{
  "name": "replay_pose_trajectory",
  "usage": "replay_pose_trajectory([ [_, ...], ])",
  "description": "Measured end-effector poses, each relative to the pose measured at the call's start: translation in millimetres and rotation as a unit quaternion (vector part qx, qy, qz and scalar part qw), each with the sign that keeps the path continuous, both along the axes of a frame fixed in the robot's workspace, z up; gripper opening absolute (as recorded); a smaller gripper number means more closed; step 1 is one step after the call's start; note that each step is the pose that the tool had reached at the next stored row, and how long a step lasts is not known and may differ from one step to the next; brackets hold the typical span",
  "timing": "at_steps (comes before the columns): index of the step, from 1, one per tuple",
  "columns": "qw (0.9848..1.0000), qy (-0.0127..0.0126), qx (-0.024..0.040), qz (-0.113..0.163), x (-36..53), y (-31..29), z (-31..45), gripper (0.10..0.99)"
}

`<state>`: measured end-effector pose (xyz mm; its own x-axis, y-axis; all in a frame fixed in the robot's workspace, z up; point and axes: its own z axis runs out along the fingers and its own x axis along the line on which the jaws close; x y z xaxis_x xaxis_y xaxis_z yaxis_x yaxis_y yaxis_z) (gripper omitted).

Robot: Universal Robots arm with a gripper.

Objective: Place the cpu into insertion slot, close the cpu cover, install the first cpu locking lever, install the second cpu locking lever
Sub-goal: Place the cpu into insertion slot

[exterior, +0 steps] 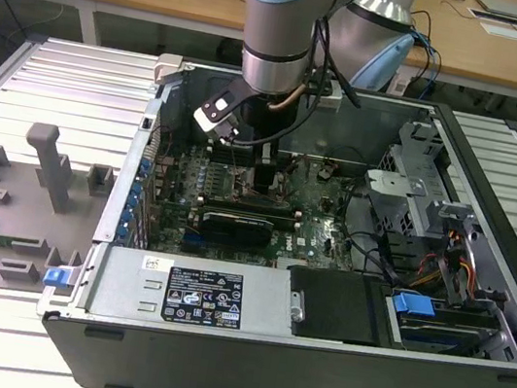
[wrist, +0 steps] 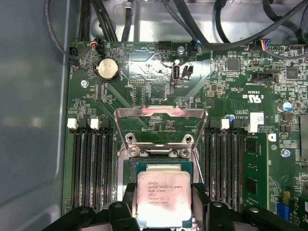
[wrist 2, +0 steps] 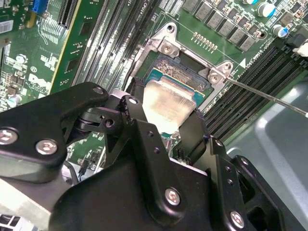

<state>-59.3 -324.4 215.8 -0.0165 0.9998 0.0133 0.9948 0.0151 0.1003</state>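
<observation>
In both wrist views my gripper [wrist: 164,199] [wrist 2: 163,115] is shut on the cpu [wrist: 164,192] [wrist 2: 166,101], a silver-topped square chip with one black finger [wrist: 129,195] on each side. The chip sits level, right over the insertion slot [wrist 2: 179,71]; a strip of gold-brown contacts shows past its far edge. I cannot tell whether the chip rests in the slot or hovers just above it. The cpu cover [wrist: 161,112], a grey metal frame with a big window, stands swung open beyond the slot. In the exterior view the gripper [exterior: 264,173] reaches down into the open computer case.
Black memory slots [wrist: 91,168] flank the socket on both sides. A thin metal lever rod [wrist 2: 269,96] sticks out from the socket's corner. A black expansion card [exterior: 239,223] lies across the board. Case walls [exterior: 132,184], cables [wrist: 216,29] and drive bays [exterior: 428,241] surround the motherboard.
</observation>
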Motion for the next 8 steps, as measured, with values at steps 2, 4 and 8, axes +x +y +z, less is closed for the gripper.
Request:
replay_pose_trajectory([
  [2,1.0000,0.0000,0.0000,0.000,-0.1,0.0,-1.6,0.541],
  [4,1.0000,0.0001,0.0000,0.000,-0.2,0.0,-3.6,0.541],
  [8,1.0000,0.0001,0.0000,0.000,-0.8,0.2,-10.1,0.541],
])
